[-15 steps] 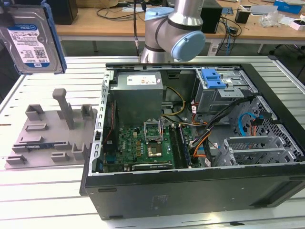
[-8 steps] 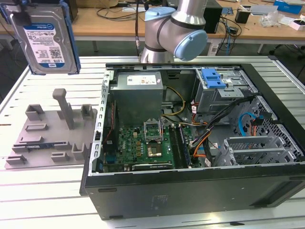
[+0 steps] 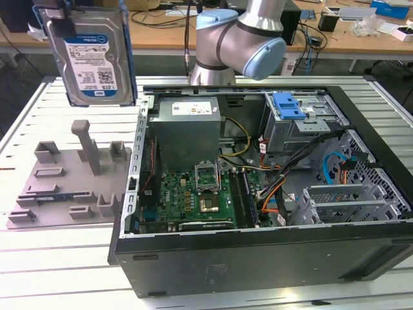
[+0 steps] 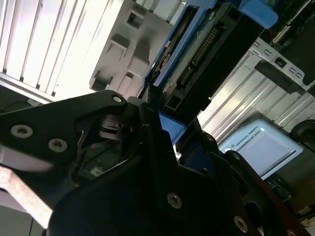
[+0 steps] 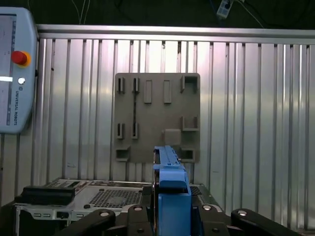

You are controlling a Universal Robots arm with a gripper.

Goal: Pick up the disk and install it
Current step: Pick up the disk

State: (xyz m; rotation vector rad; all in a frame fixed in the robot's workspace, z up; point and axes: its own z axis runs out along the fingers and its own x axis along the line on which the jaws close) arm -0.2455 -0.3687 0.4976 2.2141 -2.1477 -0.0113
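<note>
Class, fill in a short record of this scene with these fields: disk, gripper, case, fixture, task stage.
disk: the disk is held in the air outside the case, label facing the exterior camera
gripper: the gripper is shut on the disk
case: the case is open on the table, circuit board exposed
fixture: the grey fixture lies on the table, at the case's side on the exterior view's left
task stage: disk picked up, not yet in the case

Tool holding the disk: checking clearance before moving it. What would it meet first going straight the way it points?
Probably the grey fixture plate on the slatted table: in the first wrist view it lies straight ahead of the disk. Depth is unclear.
</note>
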